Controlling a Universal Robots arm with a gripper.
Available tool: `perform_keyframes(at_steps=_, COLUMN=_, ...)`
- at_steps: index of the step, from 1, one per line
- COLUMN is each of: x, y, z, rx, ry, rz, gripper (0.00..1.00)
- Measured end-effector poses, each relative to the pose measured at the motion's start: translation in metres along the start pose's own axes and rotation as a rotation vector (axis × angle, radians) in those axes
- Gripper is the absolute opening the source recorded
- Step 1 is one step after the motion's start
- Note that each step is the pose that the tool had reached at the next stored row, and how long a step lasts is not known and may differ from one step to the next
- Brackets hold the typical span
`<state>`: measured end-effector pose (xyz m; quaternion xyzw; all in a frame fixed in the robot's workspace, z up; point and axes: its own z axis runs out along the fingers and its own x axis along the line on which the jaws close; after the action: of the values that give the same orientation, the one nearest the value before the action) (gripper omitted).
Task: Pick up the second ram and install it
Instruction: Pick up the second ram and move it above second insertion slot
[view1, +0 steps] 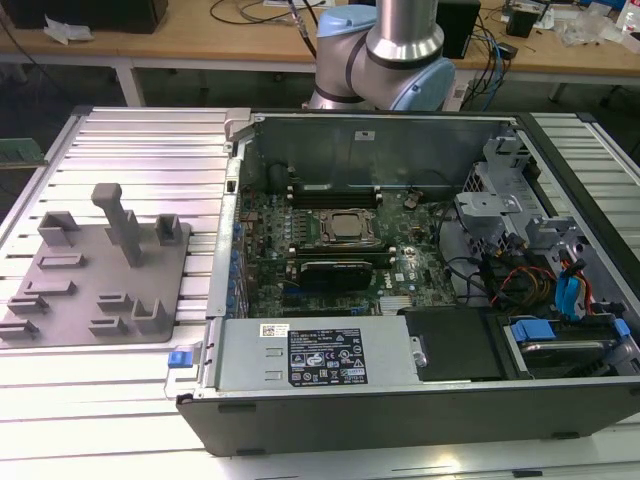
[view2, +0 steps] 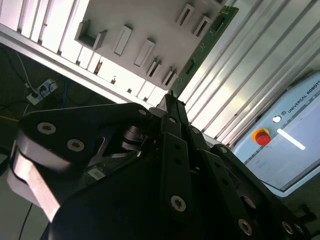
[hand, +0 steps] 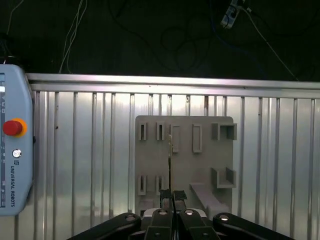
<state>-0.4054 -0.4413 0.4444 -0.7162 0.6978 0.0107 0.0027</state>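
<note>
over the grey fixture, gripper pinching the second ram, motherboard inside open case

Exterior view looks obliquely down from mid-distance across the open computer case toward the arm; first wrist view looks straight down from high past the gripper, second wrist view obliquely from close behind it; all three share the grey fixture plate.

In the middle of the frame the black gripper pinches the middle of a green ram strip, which reaches past the edge of a grey slotted plate lying on a ribbed metal table, a red-buttoned control pendant near the frame's edge.
</note>
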Motion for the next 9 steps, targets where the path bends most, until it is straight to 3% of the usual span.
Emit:
perform_keyframes(at_steps=5, x=0.0, y=-0.0007, z=-0.0003, rx=-0.0004, ry=0.0003, rz=0.0, gripper=0.09)
perform_keyframes(at_steps=9, x=0.0002, y=-0.0063, z=-0.0002, rx=-0.0001, ry=0.0001, rz=0.0, gripper=0.09)
